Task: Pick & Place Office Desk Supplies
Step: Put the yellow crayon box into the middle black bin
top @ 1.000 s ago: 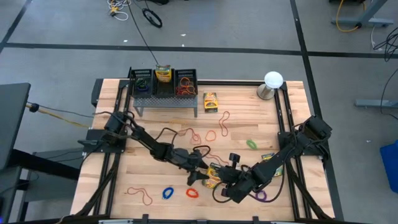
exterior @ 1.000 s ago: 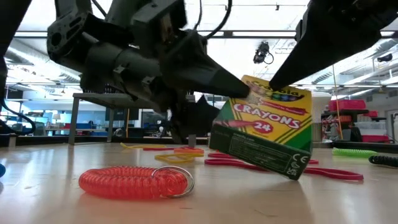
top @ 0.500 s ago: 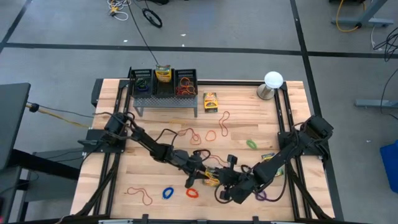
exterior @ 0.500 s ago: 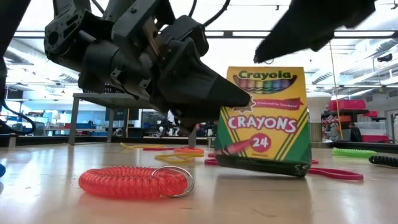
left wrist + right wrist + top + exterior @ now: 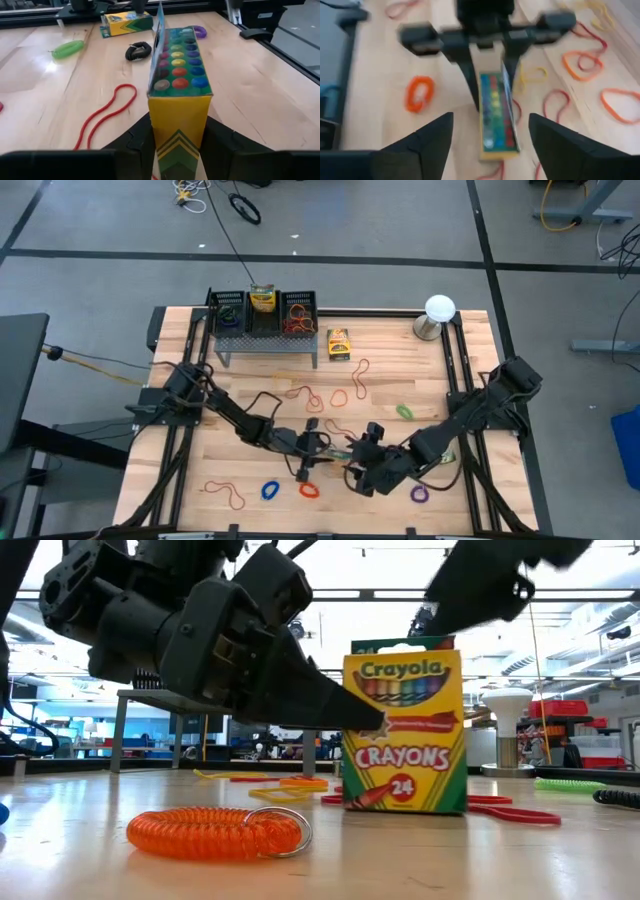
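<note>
A yellow-and-green crayon box [image 5: 405,730] stands upright on its bottom end on the wooden table [image 5: 250,480], near the front middle [image 5: 341,451]. Its top is open and rows of crayon tips [image 5: 177,75] show. My left gripper [image 5: 177,150] reaches in from the table's left and is shut on the box. My right gripper [image 5: 492,145] hangs open above and to the right of the box [image 5: 470,590]. Its fingers stand wide apart and touch nothing. My left gripper pinches the crayon box between its two fingers, one on each broad face [image 5: 152,135], at the narrow side that faces the arm. The fingers [image 5: 340,705] come nearly level from the table's left. The box stands upright with its bottom end on the table.
Coiled bands lie about: orange [image 5: 215,832], blue [image 5: 270,490], purple [image 5: 418,494], green [image 5: 404,411], black [image 5: 138,51]. Thin red loops [image 5: 107,112] lie nearby. Another crayon box [image 5: 338,343] sits by a black mesh organizer [image 5: 262,315] at the back. A white ball on a metal base [image 5: 437,315] stands back right.
The crayon box, tilted a second ago with my right gripper on its top, now stands upright on the table. My right gripper has opened, let go and risen. My left gripper has rolled its wrist and taken hold of the box.
</note>
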Action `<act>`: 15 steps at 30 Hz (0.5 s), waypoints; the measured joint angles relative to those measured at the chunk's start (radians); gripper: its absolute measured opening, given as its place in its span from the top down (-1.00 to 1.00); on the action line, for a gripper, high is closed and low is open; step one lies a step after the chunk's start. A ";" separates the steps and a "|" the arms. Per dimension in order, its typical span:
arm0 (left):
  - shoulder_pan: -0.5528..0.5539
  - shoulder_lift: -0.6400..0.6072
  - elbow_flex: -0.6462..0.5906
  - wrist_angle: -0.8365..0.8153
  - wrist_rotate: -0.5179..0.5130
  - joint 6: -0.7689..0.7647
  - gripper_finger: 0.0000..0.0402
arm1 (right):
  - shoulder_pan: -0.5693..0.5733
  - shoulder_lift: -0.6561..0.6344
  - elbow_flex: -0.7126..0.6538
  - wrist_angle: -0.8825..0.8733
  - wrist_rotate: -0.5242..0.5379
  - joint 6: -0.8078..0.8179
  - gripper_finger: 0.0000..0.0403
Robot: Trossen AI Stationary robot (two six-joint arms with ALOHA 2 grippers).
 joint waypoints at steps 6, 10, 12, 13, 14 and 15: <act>-0.006 0.000 -0.006 0.007 -0.004 0.003 0.37 | 0.001 0.047 0.000 -0.009 0.003 0.009 -0.36; -0.006 -0.004 -0.007 0.006 -0.002 0.012 0.37 | 0.000 0.080 -0.001 0.006 0.006 0.009 -0.36; -0.006 -0.004 -0.007 0.008 -0.001 0.016 0.37 | -0.003 0.092 -0.001 0.028 0.003 0.009 -0.32; -0.006 -0.004 -0.007 0.010 -0.001 0.020 0.37 | -0.004 0.096 -0.001 0.031 0.002 0.009 -0.27; -0.006 -0.004 -0.007 0.011 0.000 0.023 0.37 | -0.004 0.101 -0.001 0.043 0.005 0.009 -0.22; -0.006 -0.004 -0.007 0.011 0.001 0.023 0.37 | -0.004 0.105 -0.001 0.046 0.010 0.008 -0.16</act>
